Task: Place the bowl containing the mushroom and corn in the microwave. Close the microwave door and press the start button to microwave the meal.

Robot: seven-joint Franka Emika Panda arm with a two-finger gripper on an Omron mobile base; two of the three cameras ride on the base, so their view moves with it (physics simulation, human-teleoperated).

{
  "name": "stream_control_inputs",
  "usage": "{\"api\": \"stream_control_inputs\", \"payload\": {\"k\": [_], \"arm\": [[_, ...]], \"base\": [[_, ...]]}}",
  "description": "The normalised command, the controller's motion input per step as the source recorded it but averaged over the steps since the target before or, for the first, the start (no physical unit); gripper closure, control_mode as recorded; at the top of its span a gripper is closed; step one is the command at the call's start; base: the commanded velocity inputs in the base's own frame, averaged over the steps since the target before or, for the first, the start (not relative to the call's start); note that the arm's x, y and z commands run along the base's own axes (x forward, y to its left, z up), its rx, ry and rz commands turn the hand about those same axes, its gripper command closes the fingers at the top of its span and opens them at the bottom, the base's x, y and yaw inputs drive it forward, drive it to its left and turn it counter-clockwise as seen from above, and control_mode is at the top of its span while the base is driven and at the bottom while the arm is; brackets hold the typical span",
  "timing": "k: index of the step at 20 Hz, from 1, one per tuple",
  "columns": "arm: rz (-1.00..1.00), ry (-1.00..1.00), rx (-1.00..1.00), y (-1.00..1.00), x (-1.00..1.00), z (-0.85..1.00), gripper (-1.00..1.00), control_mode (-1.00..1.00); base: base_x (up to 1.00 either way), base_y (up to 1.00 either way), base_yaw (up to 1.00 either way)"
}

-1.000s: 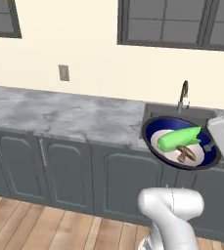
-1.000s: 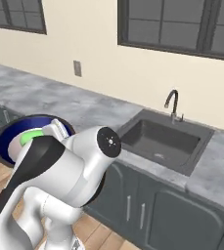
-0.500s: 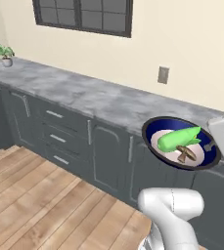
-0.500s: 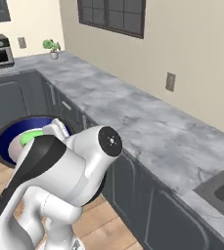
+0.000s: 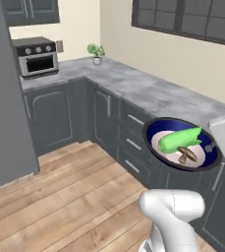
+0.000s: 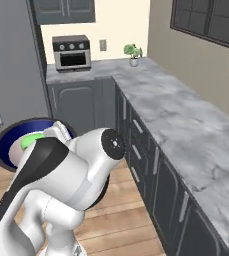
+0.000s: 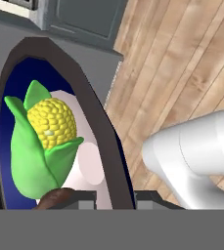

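One claw (image 7: 114,196) is clamped on the rim of the bowl (image 5: 159,128), held above the wooden floor (image 5: 60,197), carrying the corn (image 5: 177,139) and the mushroom (image 5: 186,155).

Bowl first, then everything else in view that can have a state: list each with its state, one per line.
Bowl: lifted off the counter, carried over the floor, rim between the fingers.
Corn: lying in the bowl.
Mushroom: lying in the bowl beside the corn.
Gripper: shut on the bowl's rim.
Small oven: door closed, on the counter.
Lower cabinets: doors and drawers closed.
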Motion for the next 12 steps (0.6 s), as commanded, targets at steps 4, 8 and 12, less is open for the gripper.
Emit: {"api": "stream_control_inputs", "payload": {"k": [4,8,12], "arm": [[0.00,0.00,0.00,0.00,0.00,0.00,1.00,1.00],[0.00,0.00,0.00,0.00,0.00,0.00,1.00,1.00],[0.00,0.00,0.00,0.00,0.00,0.00,1.00,1.00]], "base": [[0.59,0.77,0.56],[0.54,0.74,0.59],[0.49,0.70,0.61]]}}
